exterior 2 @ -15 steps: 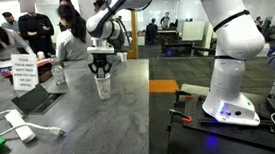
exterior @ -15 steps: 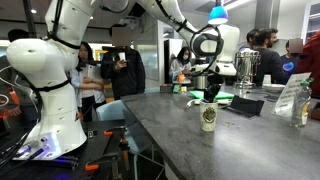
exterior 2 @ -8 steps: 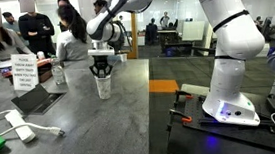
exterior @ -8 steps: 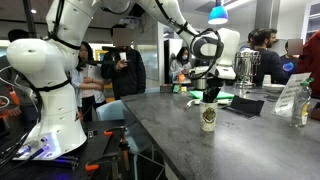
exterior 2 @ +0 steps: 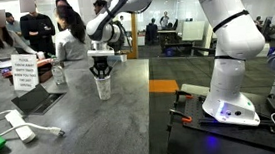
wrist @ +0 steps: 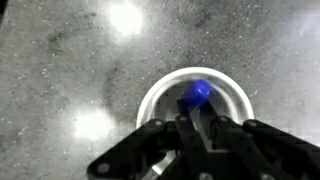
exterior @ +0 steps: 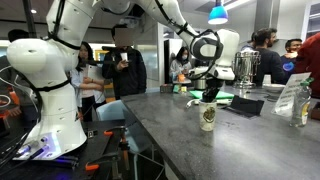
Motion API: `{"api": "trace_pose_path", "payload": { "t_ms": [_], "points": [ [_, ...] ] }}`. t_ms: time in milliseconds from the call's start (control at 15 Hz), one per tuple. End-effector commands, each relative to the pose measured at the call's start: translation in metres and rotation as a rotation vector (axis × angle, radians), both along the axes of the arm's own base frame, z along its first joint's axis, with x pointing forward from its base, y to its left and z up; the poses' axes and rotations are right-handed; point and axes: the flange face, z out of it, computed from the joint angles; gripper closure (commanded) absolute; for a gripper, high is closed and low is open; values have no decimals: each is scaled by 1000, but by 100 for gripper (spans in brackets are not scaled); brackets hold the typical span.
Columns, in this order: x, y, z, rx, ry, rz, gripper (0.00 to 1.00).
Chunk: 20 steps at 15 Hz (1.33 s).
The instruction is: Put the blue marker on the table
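The blue marker (wrist: 198, 92) stands upright in the patterned paper cup (wrist: 160, 95); only its blue tip and pale shaft show in the wrist view. My gripper (wrist: 197, 122) is right above the cup's mouth, its fingers drawn together around the marker's shaft. In both exterior views the gripper (exterior: 208, 92) (exterior 2: 101, 70) hangs straight over the cup (exterior: 208, 119) (exterior 2: 102, 88), which stands on the dark grey table (exterior: 190, 145) (exterior 2: 92, 131). The marker itself does not show in the exterior views.
A standing sign card (exterior 2: 23, 71), a clear bottle (exterior 2: 59, 76), a dark tablet (exterior 2: 39, 99) and a white adapter with cable (exterior 2: 19, 125) lie on the table. A flat green object lies at its far end. People stand behind.
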Motion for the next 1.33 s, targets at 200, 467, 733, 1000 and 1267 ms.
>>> {"api": "trace_pose_path", "payload": {
  "t_ms": [200, 467, 733, 1000, 1267],
  "points": [
    [-1, 2, 6, 5, 19, -11, 95],
    [-2, 3, 17, -2, 23, 9, 95],
    [-5, 4, 37, 2, 30, 25, 95],
    [-8, -2, 66, 13, 6, 25, 95],
    [-19, -8, 108, 5, -9, 40, 95]
  ]
}}
